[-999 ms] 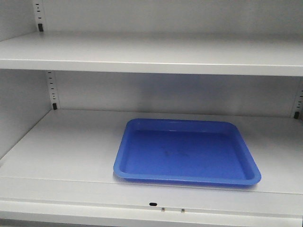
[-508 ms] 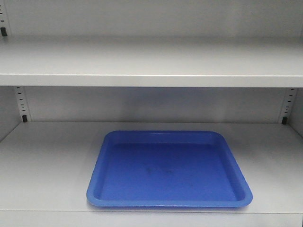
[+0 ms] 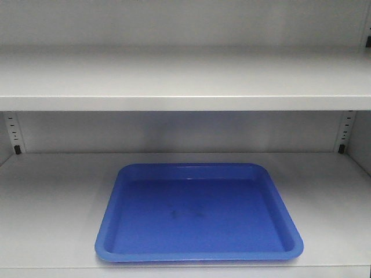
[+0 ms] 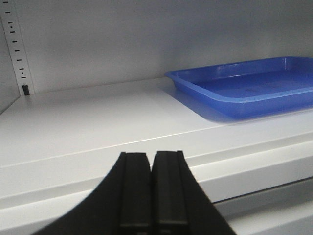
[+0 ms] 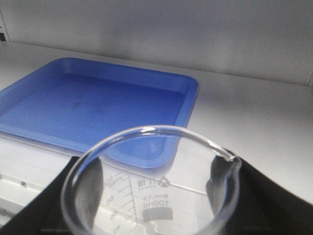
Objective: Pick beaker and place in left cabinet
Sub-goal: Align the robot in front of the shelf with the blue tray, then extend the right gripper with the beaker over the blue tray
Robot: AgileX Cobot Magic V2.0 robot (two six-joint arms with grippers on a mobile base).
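Our left gripper (image 4: pixel 151 193) is clenched on nothing, its pads pressed together at the bottom centre of the left wrist view, just before the front edge of the left cabinet (image 4: pixel 88 122). Our right gripper (image 5: pixel 156 208) grasps the 100 ml beaker (image 5: pixel 146 131), which stands upright at the bottom of its frame. The blue tray (image 5: pixel 98 105) lies beyond it on the lower shelf (image 3: pixel 46 208).
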